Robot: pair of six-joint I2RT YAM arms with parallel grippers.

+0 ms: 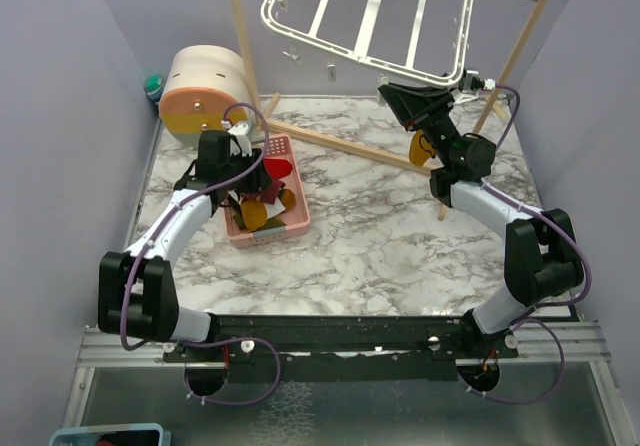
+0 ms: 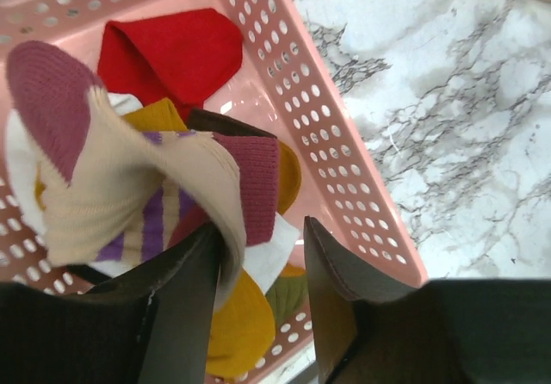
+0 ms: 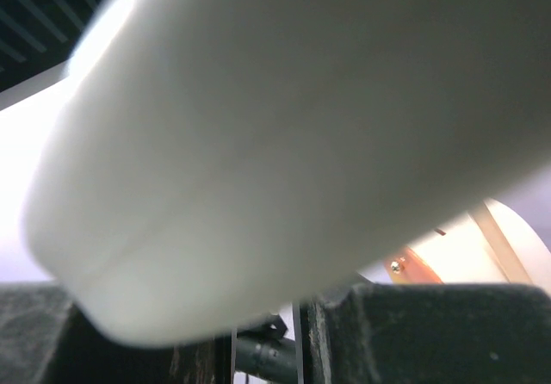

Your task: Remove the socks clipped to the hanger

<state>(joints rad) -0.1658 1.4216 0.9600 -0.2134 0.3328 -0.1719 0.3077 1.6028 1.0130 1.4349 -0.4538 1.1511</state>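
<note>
We are at the drop. Our left gripper [image 2: 258, 272] hangs over the pink basket [image 2: 344, 169] with its fingers [image 2: 181, 306] apart. The cream striped sock [image 2: 129, 186] is loose, but it drapes against one finger instead of lying among the other socks in the basket. To finish well, we judge it best to spread the fingers wider and lift straight up. That way the fabric slides off and falls inside the walls, not over the rim onto the counter [image 2: 465, 126]. A small shake may help if the knit catches.

Across the counter, our right gripper [image 1: 425, 101] is up at the near corner of the white hanger [image 1: 400, 64]. A blurred white bar fills its wrist view, and those fingers are clamped on it. A mustard sock [image 1: 422, 149] appears to hang just below that corner, so at least one is left to take. The next reach should grip that sock close under its clip and pull downward, with the hanger steadied so it does not swing.
</note>
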